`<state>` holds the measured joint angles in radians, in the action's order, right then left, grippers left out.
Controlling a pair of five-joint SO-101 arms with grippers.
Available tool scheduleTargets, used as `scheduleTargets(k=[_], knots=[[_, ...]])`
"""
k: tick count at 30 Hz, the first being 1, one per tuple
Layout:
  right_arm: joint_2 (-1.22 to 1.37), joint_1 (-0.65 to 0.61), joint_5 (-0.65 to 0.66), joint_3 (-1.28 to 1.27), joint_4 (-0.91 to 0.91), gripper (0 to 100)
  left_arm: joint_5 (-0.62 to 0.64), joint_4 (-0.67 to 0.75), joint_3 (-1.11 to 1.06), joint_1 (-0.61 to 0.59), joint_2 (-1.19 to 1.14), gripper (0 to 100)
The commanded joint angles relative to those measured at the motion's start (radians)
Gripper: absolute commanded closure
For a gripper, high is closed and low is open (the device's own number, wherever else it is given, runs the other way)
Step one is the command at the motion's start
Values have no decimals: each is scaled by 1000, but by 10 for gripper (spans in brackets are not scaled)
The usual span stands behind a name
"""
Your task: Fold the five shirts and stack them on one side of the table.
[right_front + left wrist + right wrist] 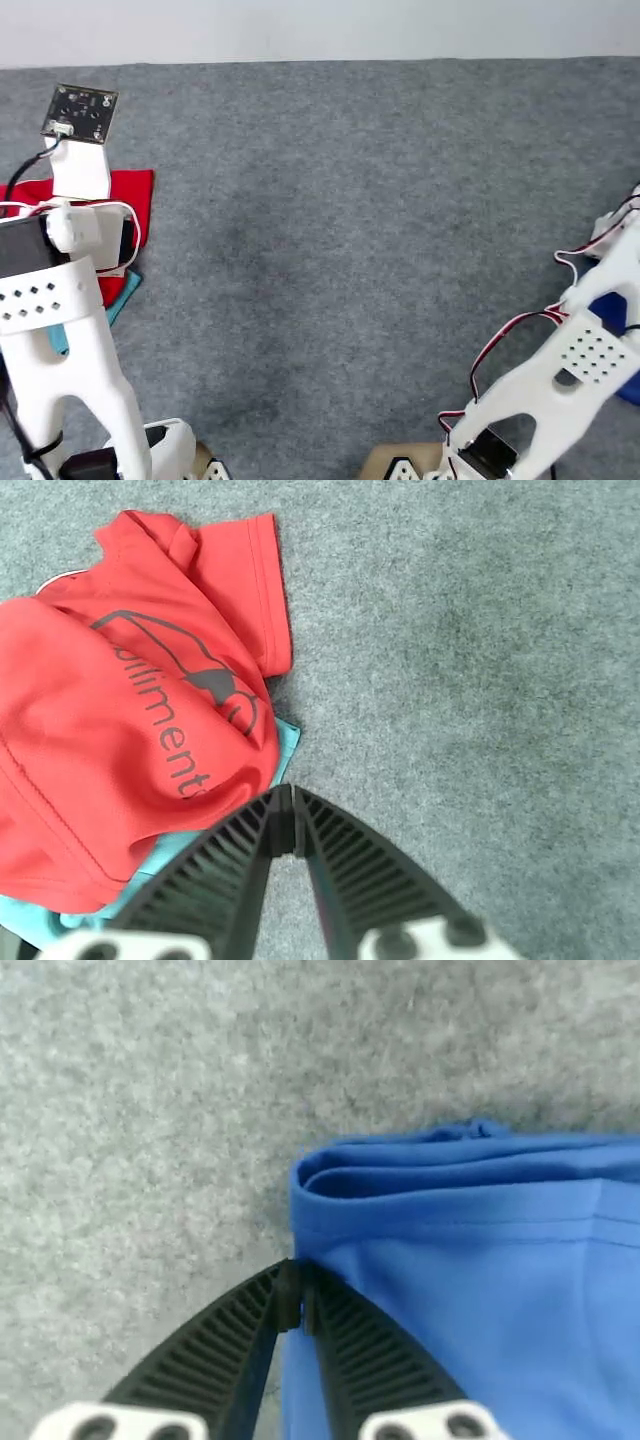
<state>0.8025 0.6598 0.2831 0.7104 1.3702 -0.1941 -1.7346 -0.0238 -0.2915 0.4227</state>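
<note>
On grey felt table mat [340, 250], left edge: one crumpled red printed T-shirt [120, 750] over one teal shirt [284, 748]; right edge: one folded blue shirt [470, 1290]; left gripper [291, 815], right gripper [298, 1295] both clenched, nothing visibly held.

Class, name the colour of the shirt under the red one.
Teal shirt; best in left wrist view.

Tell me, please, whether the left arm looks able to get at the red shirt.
Probably yes: the left tool, shut, sits right beside the red shirt, which lies uncovered atop a teal shirt.
</note>
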Motion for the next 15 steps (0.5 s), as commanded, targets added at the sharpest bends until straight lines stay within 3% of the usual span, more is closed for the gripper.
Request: scheduleTargets(k=[1, 15], knots=[[-134, -10, 14, 78, 67, 989, -5, -20, 4, 3, 29, 993], [-251, 70, 114, 78, 420, 989, -5, -20, 4, 3, 97, 993]])
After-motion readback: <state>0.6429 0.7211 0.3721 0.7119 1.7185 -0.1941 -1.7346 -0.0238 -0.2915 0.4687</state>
